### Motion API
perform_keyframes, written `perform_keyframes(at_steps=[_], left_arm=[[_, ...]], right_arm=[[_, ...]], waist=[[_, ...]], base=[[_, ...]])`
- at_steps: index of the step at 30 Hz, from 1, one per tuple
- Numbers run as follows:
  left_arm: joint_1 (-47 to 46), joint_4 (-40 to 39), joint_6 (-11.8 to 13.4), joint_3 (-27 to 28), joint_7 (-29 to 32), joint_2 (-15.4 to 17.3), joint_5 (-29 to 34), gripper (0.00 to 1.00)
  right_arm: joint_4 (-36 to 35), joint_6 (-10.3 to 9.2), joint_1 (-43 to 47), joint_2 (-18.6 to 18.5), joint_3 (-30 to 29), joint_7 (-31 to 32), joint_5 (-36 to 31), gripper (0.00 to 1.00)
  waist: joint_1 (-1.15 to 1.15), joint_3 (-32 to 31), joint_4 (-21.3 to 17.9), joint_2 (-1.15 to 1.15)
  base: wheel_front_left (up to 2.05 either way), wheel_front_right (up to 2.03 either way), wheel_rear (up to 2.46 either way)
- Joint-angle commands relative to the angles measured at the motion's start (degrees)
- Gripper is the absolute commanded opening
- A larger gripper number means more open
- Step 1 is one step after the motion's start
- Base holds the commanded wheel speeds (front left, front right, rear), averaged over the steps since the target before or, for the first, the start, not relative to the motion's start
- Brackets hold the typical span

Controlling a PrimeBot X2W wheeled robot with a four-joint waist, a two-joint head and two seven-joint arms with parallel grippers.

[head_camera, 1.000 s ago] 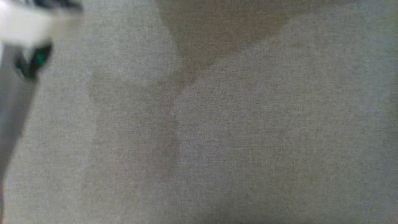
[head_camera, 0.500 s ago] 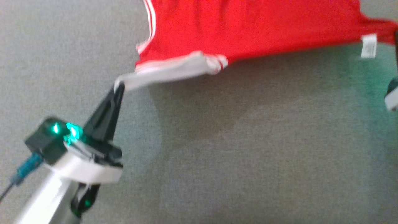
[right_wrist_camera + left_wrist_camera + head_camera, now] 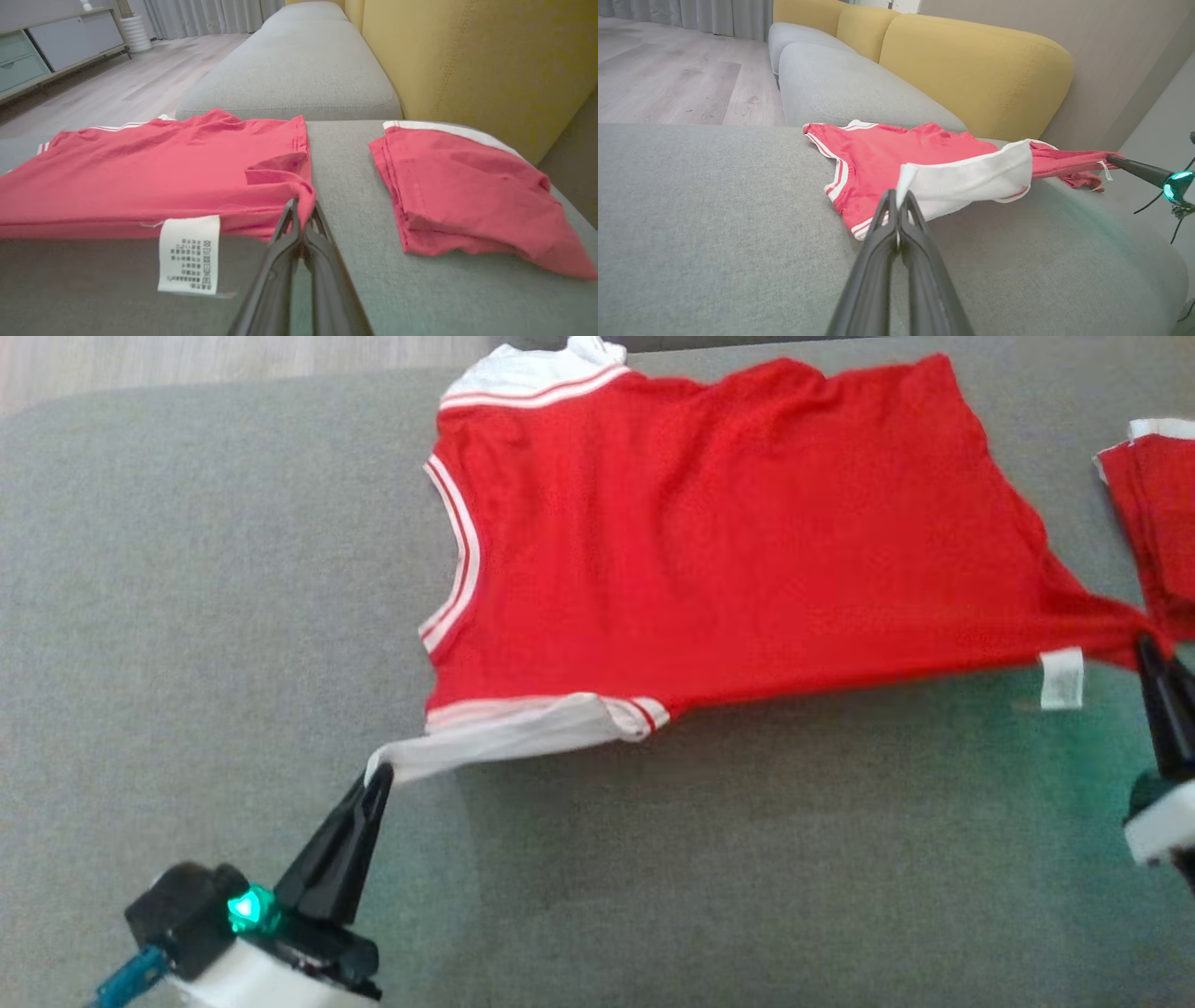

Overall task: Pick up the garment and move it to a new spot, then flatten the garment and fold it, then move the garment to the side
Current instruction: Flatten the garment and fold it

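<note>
My head camera's tilting up since the earlier frame; garment [image 3: 728,551] lying at 12 o'clock on sofa [image 3: 187,569]. My left claw [image 3: 378,779] is gripping it at 7, right claw [image 3: 1146,649] at 3. Uneven tugging risks slipping, bunching.

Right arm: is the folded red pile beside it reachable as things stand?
Probably in range, but not free: the folded pile lies close beside the right gripper with bare cushion between. That gripper is shut on a corner of the spread garment, so it would have to let go first.
</note>
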Motion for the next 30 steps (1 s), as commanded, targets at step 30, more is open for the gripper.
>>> perform_keyframes(at_steps=[30], left_arm=[[-27.34, 8.64, -1.07, -1.25, 0.5, -3.05, 2.18, 0.0]], right_arm=[[-2.92, -0.05, -10.34, 3.97, -6.78, 8.19, -7.67, 0.0]], waist=[[0.01, 11.1, 2.86, 0.0]], base=[[0.0, 0.0, 0.0]])
